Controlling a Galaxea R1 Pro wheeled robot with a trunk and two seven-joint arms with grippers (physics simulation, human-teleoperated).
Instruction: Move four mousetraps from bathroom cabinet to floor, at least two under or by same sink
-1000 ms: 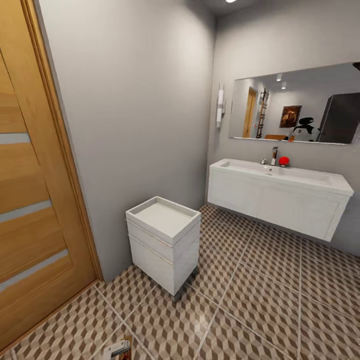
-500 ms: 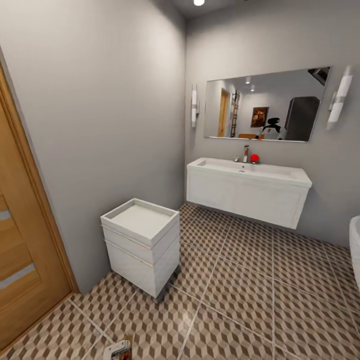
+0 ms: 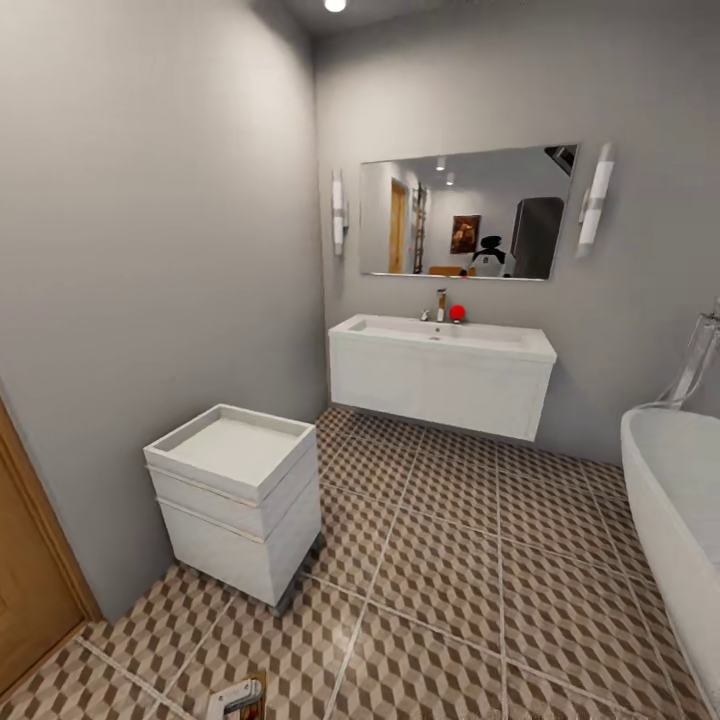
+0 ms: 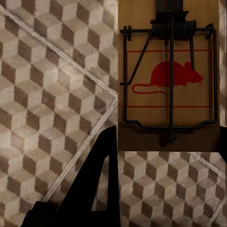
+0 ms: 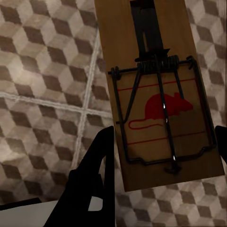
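Head view: the bathroom sink (image 3: 440, 335), a wide white basin on a wall-hung vanity, stands against the far wall beneath a mirror (image 3: 465, 213). A chrome faucet (image 3: 440, 305) rises at the back rim of the sink, with a small red object (image 3: 457, 313) just beside it. A white drawer unit (image 3: 235, 498) stands well apart from the sink, against the side wall. A white bathtub (image 3: 675, 520) lies on the other side of the sink, and part of a wooden door (image 3: 25, 590) shows beyond the drawer unit. The bathroom floor (image 3: 450, 580), tiled in a cube pattern, runs from under the sink toward the camera.

Left wrist view: the left gripper (image 4: 163, 156) carries a mousetrap (image 4: 169, 75), a wooden slab with a red mouse print and dark wire parts, lying between one dark finger (image 4: 97, 182) and the far finger above the tiles; the jaws appear clamped on its sides, though the contact itself is poorly seen.

Right wrist view: the right gripper (image 5: 163, 156) likewise grips a second mousetrap (image 5: 158, 94), slightly tilted, over the tiled floor.
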